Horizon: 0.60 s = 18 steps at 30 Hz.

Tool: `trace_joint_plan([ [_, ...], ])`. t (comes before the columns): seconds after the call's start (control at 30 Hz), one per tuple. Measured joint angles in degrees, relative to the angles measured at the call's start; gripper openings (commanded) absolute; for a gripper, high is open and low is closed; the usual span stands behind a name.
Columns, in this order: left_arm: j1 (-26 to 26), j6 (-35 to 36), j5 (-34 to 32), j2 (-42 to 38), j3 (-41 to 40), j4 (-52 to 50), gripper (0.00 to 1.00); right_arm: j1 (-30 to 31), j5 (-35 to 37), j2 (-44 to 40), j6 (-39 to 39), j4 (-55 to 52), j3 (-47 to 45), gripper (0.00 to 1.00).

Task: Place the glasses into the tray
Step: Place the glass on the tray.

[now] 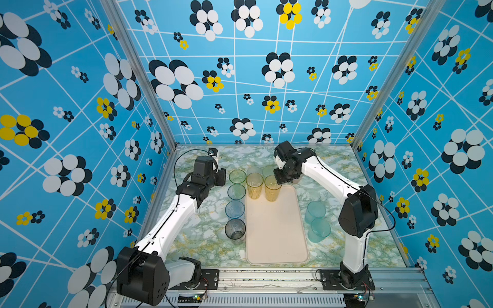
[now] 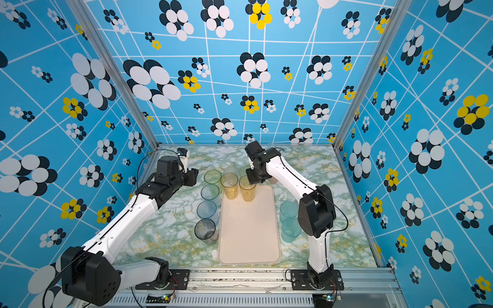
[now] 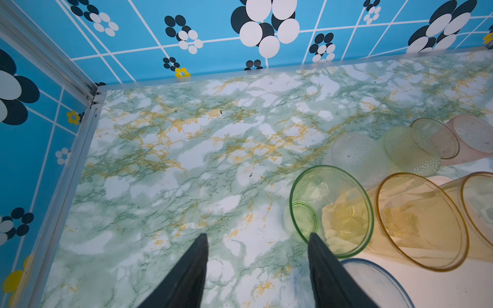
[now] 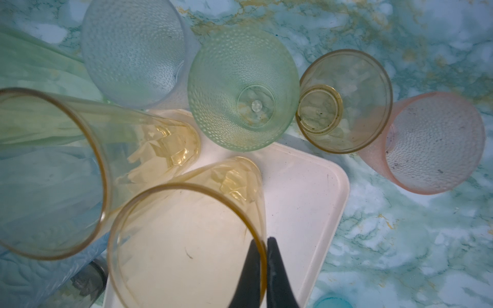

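Pinching the rim of an amber glass (image 4: 186, 240) standing at the tray's (image 4: 306, 200) far end, right gripper (image 4: 264, 241) clamped on it, left gripper (image 3: 257, 236) spread, empty, left of the tray, beside a green glass (image 3: 304, 221).

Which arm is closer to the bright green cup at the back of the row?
Left. The left arm, jaws open, hangs right beside the green tumbler. The right arm is farther, over the tray, jaws pinching an amber tumbler's rim.
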Motion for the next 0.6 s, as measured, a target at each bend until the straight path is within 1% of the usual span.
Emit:
trace_joint_plan([
  [0.6,0.31,0.00,0.02,0.00,0.00,0.00,0.61,-0.61,0.20,0.50,0.24,2.51,0.07,0.03],
])
